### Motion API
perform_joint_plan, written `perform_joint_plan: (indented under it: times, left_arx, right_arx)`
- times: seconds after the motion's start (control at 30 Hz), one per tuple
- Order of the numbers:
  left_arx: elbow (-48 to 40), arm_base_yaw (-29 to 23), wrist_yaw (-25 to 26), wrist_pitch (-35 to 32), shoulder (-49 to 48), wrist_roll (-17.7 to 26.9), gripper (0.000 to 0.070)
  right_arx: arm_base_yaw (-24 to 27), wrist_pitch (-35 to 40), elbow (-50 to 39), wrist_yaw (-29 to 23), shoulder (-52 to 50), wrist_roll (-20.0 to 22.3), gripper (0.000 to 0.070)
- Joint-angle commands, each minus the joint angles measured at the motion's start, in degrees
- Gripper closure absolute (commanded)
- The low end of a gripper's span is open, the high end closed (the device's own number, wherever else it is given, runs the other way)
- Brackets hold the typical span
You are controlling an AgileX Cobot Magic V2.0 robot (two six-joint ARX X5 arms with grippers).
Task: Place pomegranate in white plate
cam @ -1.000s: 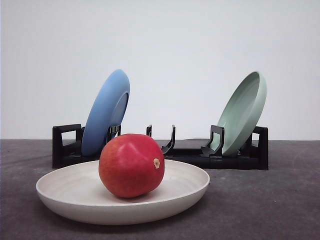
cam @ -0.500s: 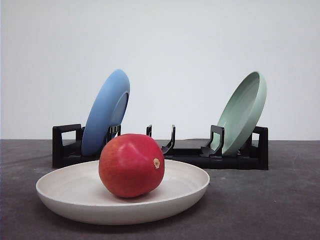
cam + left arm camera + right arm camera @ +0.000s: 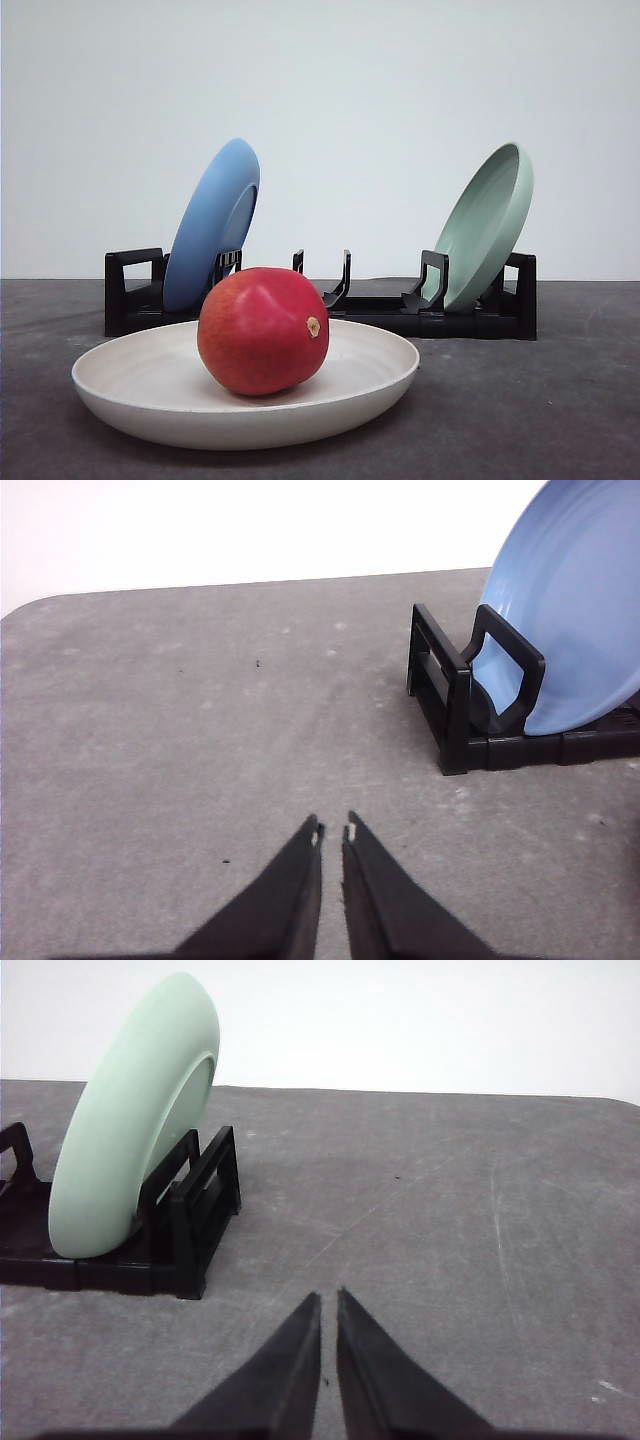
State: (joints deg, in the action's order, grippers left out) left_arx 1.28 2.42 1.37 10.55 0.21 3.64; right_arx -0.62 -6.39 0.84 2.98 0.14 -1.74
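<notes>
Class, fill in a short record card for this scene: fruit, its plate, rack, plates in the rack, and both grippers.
fruit: round red pomegranate, resting in the plate
plate: wide shallow cream white plate, flat on the grey table
rack: black plastic dish rack, behind the plate
rack contents: blue plate at left end, pale green plate at right end, both leaning
left gripper: shut, empty
right gripper: shut, empty

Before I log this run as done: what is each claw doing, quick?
Left claw: shut, holding nothing, over bare table.
Right claw: shut, holding nothing, over bare table.
</notes>
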Motion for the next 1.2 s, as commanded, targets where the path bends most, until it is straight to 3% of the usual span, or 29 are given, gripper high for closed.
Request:
perform_joint_plan:
  times: [0.0, 1.17]
  left_arx:
    - [-0.59, 0.02, -0.07, 0.15, -0.04, 0.61, 0.0681]
    - [-0.59, 0.02, -0.07, 0.15, -0.04, 0.61, 0.0681]
  right_arx:
    - [0.11, 0.76, -0.22, -0.04, 0.07, -0.58, 0.0676]
    - [0.11, 0.76, -0.22, -0.04, 0.07, -0.58, 0.0675]
